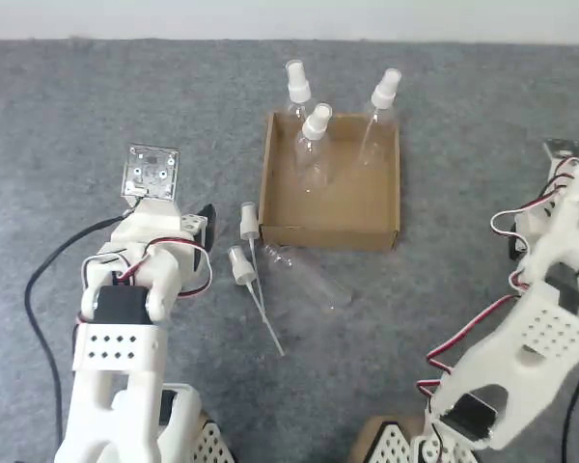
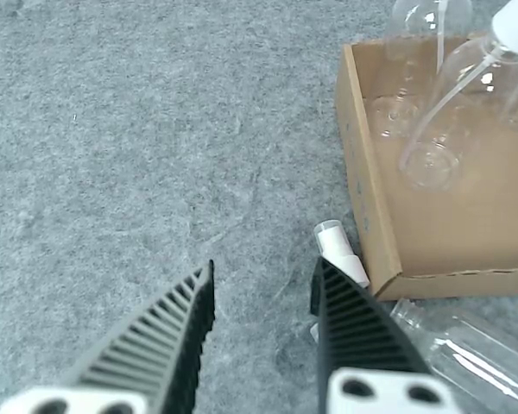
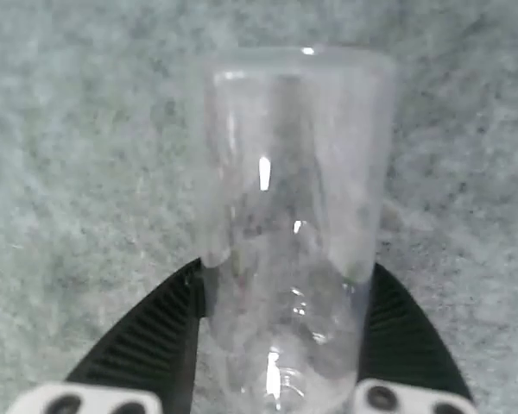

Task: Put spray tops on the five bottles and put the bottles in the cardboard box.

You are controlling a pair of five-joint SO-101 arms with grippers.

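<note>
Left gripper [image 2: 264, 267] is held with jaws spread and nothing between them, low over the grey mat [image 1: 96, 106], near the cardboard box [image 1: 328, 234] at its near-left corner. Right gripper [image 3: 285, 272] is open around a clear bottle [image 3: 293, 155], one finger on each side of the body; no spray top can be seen on it. Three topped bottles are stood inside the box: rear-left bottle [image 1: 297, 92] against the far wall, middle bottle [image 1: 314, 145] just in front of it, rear-right bottle [image 1: 378, 111] at the far-right corner. An uncapped bottle [image 1: 309, 275] is laid on its side on the mat, just in front of the box's near wall. Two loose spray tops are laid just left of it, dip tubes pointing away from the box: first spray top [image 1: 248, 220] beside the box corner, second spray top [image 1: 240, 264] just nearer the arms.
</note>
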